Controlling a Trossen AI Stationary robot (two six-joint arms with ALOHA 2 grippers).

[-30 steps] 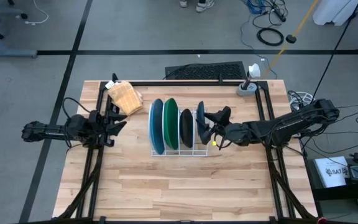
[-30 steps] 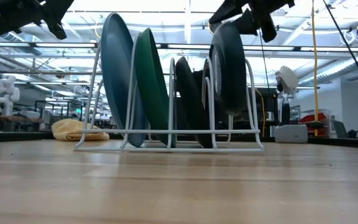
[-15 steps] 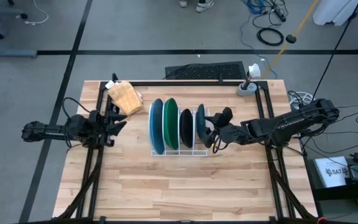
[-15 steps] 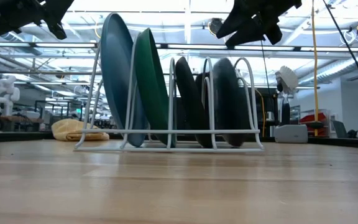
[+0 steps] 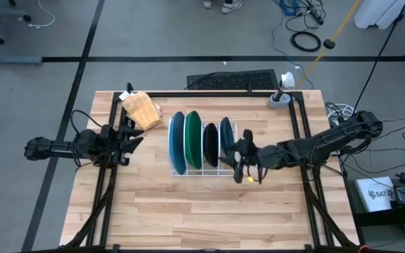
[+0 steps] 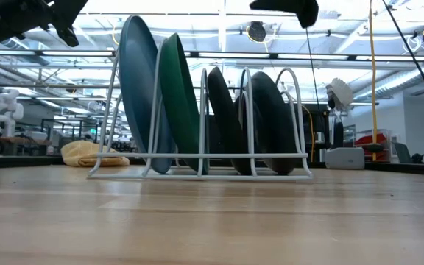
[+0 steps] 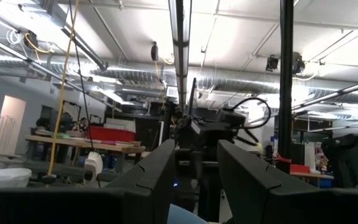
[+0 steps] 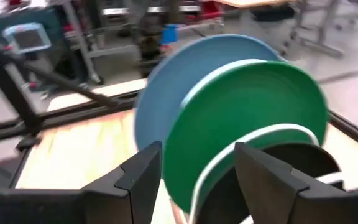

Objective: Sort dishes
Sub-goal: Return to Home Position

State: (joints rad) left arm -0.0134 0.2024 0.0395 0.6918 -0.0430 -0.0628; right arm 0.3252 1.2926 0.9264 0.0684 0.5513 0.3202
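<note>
Four plates stand on edge in the white wire rack (image 5: 201,171), their lower rims in its slots, leaning on the wires. From left to right they are light blue (image 5: 178,143), green (image 5: 193,139), black (image 5: 211,144) and dark teal (image 5: 226,140). The low view shows the same order: light blue (image 6: 140,88), green (image 6: 179,96), black (image 6: 223,118), teal (image 6: 267,121). My right gripper (image 5: 235,157) is open and empty just right of the teal plate and above the rack; its wrist view (image 8: 197,149) looks along the row. My left gripper (image 5: 133,137) is open and empty, left of the rack.
A tan cloth (image 5: 141,109) lies at the far left of the table. A grey stand (image 5: 280,98) sits at the far right corner, and a dark mat (image 5: 230,79) lies beyond the far edge. Bare wood stretches in front of the rack (image 5: 202,211).
My right gripper has lowered the dark teal plate from above the rack into the rightmost slot and let go of it. The gripper has then risen and drifted toward the table's near edge. The plate now stands in the rack.
</note>
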